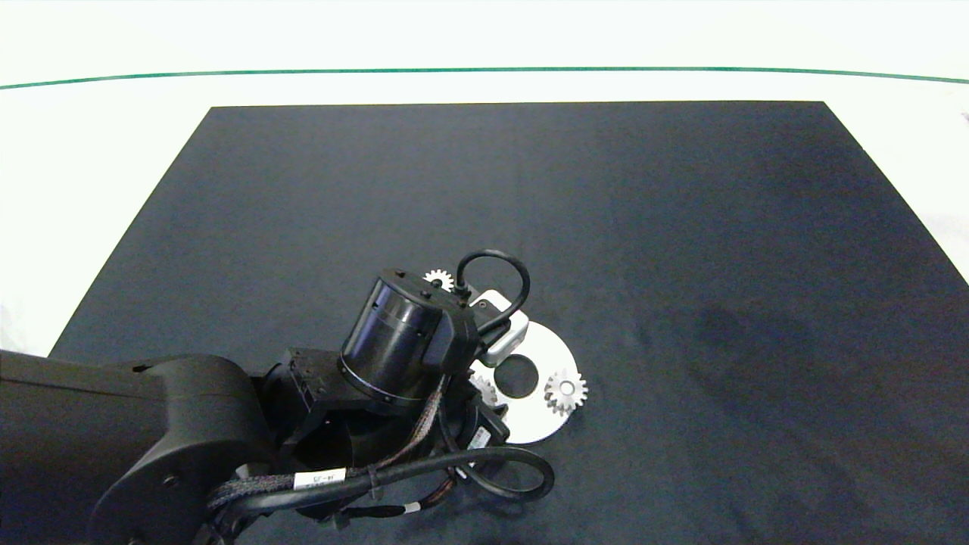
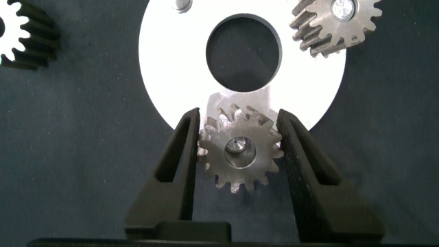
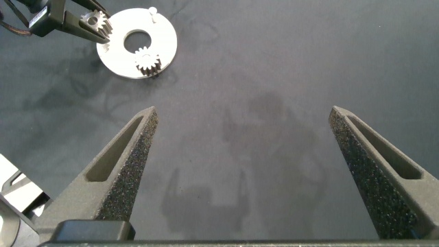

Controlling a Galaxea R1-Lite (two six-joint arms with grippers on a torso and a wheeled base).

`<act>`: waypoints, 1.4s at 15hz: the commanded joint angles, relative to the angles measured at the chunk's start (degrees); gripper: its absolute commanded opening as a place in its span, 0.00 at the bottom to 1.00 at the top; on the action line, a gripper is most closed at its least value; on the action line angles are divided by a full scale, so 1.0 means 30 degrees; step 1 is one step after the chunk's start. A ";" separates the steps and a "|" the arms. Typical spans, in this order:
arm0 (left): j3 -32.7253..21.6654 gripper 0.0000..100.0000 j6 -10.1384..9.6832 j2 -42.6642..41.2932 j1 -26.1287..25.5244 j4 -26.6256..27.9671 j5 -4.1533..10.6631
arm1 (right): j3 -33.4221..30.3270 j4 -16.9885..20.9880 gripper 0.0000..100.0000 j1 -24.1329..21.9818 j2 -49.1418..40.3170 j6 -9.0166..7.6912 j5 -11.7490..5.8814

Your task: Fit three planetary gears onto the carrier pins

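While left tool point(image 2: 240, 147) clamps second gear point(image 2: 240, 152) over its pin, releasing tilted risks jamming; right tool point(image 3: 243, 144) wide, idle.

Left end effector point(image 2: 239, 147) around gear point(image 2: 239, 152) over white disc point(image 2: 171, 62) edge

Bright, even overhead light overexposes the white worktop point(image 1: 91, 151) around the matte dark-grey rectangular mat point(image 1: 681, 227), which carries soft, faint shadows.
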 commanded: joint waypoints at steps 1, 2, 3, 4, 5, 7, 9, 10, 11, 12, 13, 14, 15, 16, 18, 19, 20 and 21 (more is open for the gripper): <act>0.0020 1.00 0.0024 -0.0020 -0.0006 -0.0020 0.0039 | -0.0002 0.0032 1.00 0.0002 -0.0019 -0.0042 -0.0022; 0.0020 1.00 0.0024 -0.0020 -0.0006 -0.0020 0.0039 | -0.0002 0.0032 1.00 0.0002 -0.0019 -0.0042 -0.0022; 0.0020 1.00 0.0024 -0.0049 -0.0006 -0.0020 0.0039 | -0.0002 0.0032 1.00 0.0002 0.0010 -0.0042 -0.0022; -0.0039 1.00 -0.0005 -0.0225 -0.0006 -0.0020 0.0039 | -0.0002 0.0032 1.00 0.0002 0.0010 -0.0042 -0.0022; -0.0302 1.00 -0.0064 -0.0459 0.0023 0.0039 0.0039 | -0.0002 0.0032 1.00 0.0002 0.0010 -0.0042 -0.0022; -0.1005 1.00 -0.0064 -0.1484 0.0755 0.0713 0.0039 | 0.0057 0.0032 1.00 0.0002 0.0040 -0.0129 -0.0022; -0.2353 1.00 -0.0504 -0.2100 0.1810 0.2500 0.0039 | 0.0145 0.0032 1.00 0.0002 0.0010 -0.0129 0.0008; -0.3115 1.00 -0.1148 -0.2041 0.2337 0.2734 0.0039 | 0.0145 0.0032 1.00 0.0002 0.0010 -0.0247 0.0008; -0.3789 1.00 -0.1705 -0.1807 0.2660 0.2763 0.0039 | 0.0174 0.0032 1.00 0.0002 -0.0019 -0.0422 0.0008; -0.4199 1.00 -0.1793 -0.1396 0.2953 0.2763 0.0039 | 0.0174 0.0032 1.00 0.0002 -0.0048 -0.0452 0.0008; -0.4433 1.00 -0.1793 -0.1221 0.2953 0.2763 0.0039 | 0.0174 0.0002 1.00 0.0002 -0.0165 -0.0452 0.0008; -0.4873 1.00 -0.1763 -0.0928 0.2923 0.2763 0.0039 | 0.0116 0.0002 1.00 0.0002 -0.0253 -0.0452 0.0008; -0.5312 1.00 -0.1763 -0.0547 0.2835 0.2793 0.0039 | 0.0086 0.0002 1.00 0.0002 -0.0312 -0.0452 0.0008; -0.5751 1.00 -0.1763 -0.0225 0.2835 0.3115 0.0039 | 0.0086 0.0002 1.00 0.0002 -0.0312 -0.0452 0.0008; -0.6542 1.00 -0.1763 0.0215 0.2806 0.3906 0.0039 | 0.0116 0.0002 1.00 0.0002 -0.0312 -0.0452 0.0008; -0.6777 1.00 -0.1763 0.0479 0.2865 0.3906 0.0039 | 0.0116 0.0002 1.00 0.0002 -0.0312 -0.0452 0.0008; -0.7158 1.00 -0.1763 0.0859 0.2923 0.3935 0.0039 | 0.0086 0.0002 1.00 0.0002 -0.0312 -0.0452 0.0008; -0.7509 1.00 -0.1763 0.1182 0.2953 0.3935 0.0039 | 0.0116 0.0002 1.00 0.0002 -0.0312 -0.0452 0.0008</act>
